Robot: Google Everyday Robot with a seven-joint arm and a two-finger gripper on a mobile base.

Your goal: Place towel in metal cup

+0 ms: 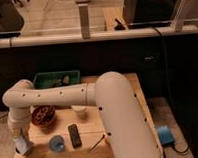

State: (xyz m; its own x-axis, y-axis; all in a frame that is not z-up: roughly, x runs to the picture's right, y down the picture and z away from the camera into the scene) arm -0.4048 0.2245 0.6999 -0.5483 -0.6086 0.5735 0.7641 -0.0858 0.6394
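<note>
Green bin [56, 78] at back holds small bits, bowl [43, 116] dark stuff, white cup [80, 110] contents unseen; gripper [20, 140] w/ pale towel [25, 147] over table's [44, 155] front-left corner, grip can't tell, blue round item [57, 143] just beside.

Wooden table [60, 128] — dark partition [116, 57] — pale floor [54, 15] beyond

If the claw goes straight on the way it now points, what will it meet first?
The claw points down over the near left corner of the table. It would most likely meet the table first; how high it hangs is unclear. The blue object lies beside that line.
</note>
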